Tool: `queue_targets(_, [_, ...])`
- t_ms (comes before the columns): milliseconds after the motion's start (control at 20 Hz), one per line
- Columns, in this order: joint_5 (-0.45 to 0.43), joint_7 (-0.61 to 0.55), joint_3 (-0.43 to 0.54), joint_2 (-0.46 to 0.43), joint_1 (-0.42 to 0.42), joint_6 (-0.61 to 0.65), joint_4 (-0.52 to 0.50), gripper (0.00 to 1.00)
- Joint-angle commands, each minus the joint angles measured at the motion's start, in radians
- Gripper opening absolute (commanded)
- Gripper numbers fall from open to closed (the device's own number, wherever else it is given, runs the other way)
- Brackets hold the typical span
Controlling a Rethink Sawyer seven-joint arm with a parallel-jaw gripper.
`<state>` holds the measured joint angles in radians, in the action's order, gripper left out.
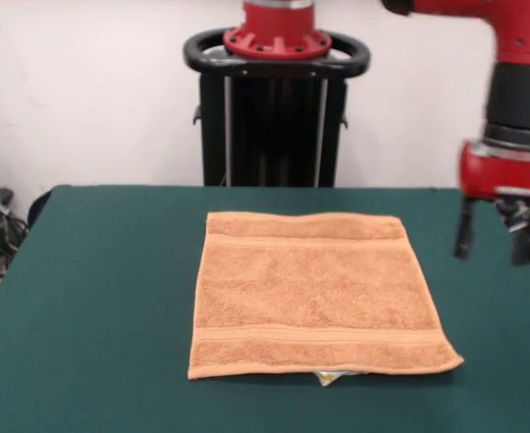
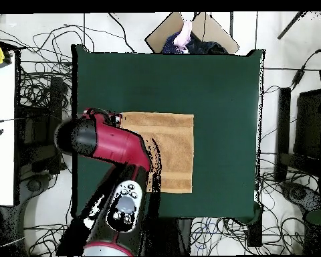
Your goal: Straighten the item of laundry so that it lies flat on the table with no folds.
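The orange-tan towel (image 1: 314, 293) lies spread flat in the middle of the dark green table (image 1: 93, 298), with woven bands near its far and near edges. A small white tag (image 1: 334, 377) peeks out under its near edge. My gripper (image 1: 504, 244) hangs in the air at the right of the front view, beside the towel's right edge and apart from it, open and empty. In the overhead view the towel (image 2: 173, 150) is partly hidden under my red arm (image 2: 116, 144), which covers its left side.
The robot's black pedestal (image 1: 275, 117) stands behind the table's far edge. A cardboard box with cloths shows at the top edge of the overhead view, beyond the table (image 2: 217, 87). Cables lie on the floor around the table.
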<state>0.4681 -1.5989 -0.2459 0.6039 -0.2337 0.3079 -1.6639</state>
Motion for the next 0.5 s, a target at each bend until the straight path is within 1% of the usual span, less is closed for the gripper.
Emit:
queue_targets(50, [-0.143,-0.029,0.113,0.092,0.122,-0.041,-0.245,1.00])
queue_targets(150, [-0.179,-0.034,0.107,0.112,0.132,-0.044,-0.257,1.00])
queue_targets(350, [-0.240,-0.056,0.143,0.141,0.181,-0.082,-0.303,1.00])
queue_targets(500, [-0.286,-0.065,0.142,0.153,0.198,-0.096,-0.310,1.00])
